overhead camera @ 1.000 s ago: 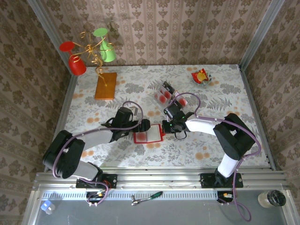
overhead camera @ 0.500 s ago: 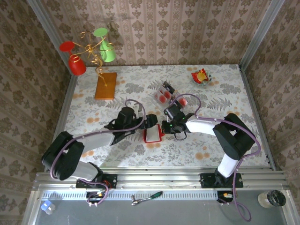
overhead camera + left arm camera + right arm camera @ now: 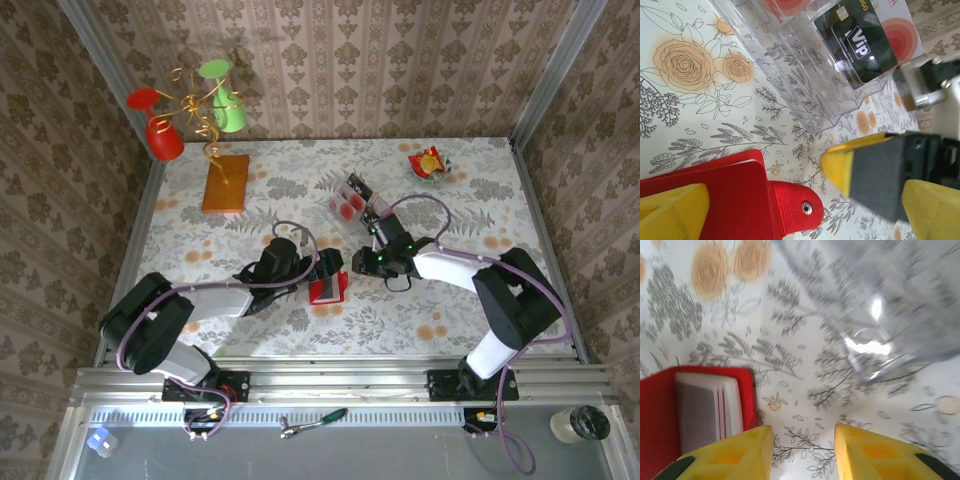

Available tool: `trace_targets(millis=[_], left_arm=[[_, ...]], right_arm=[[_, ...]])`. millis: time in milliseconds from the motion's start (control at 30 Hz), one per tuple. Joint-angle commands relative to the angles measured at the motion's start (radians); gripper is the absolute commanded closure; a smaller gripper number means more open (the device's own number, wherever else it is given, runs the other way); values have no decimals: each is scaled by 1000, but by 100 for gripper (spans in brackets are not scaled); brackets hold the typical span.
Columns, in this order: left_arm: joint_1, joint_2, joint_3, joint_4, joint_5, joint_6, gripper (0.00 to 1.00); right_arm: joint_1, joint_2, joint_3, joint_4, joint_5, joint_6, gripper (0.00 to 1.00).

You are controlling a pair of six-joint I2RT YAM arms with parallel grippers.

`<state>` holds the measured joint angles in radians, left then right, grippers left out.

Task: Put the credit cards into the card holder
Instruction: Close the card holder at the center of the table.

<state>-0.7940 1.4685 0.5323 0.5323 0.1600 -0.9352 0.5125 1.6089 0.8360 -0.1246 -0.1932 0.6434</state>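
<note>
The left gripper (image 3: 805,195) has its yellow fingers spread wide and grips nothing. The red card holder (image 3: 735,197) lies on the table under the finger at 8 o'clock in the left wrist view, its snap tab reaching into the gap. The right gripper (image 3: 802,440) also has its jaws apart, with only the flowered table (image 3: 805,390) between the tips. In that wrist view the holder is at 9 o'clock, its pale pockets showing inside the red cover. From above, the two grippers face each other over the holder, the left one just at its 12 o'clock and the right one close by at 2 o'clock. The credit cards (image 3: 349,206) sit in a clear tray (image 3: 805,85) near the holder at 1 o'clock. An orange-brown block (image 3: 225,183) lies well apart at 10 o'clock, and a snack wrapper (image 3: 428,163) at 2 o'clock.
</note>
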Motion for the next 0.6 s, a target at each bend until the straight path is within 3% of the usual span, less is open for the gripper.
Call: trace_targets(millis=[0,233,567], left_arm=[[-25,-66,-6,-21,-49,-9,0],[-80,-99,-34,-51,-103,-14,0],[-110,69,-7,17,-109,-13,0]], right_arm=[[-31,-62,-21,-47,8,1,61],[-54,-145,-50,-72,5,-1,61],[-53,-257,-132,-75,-6,22,62]])
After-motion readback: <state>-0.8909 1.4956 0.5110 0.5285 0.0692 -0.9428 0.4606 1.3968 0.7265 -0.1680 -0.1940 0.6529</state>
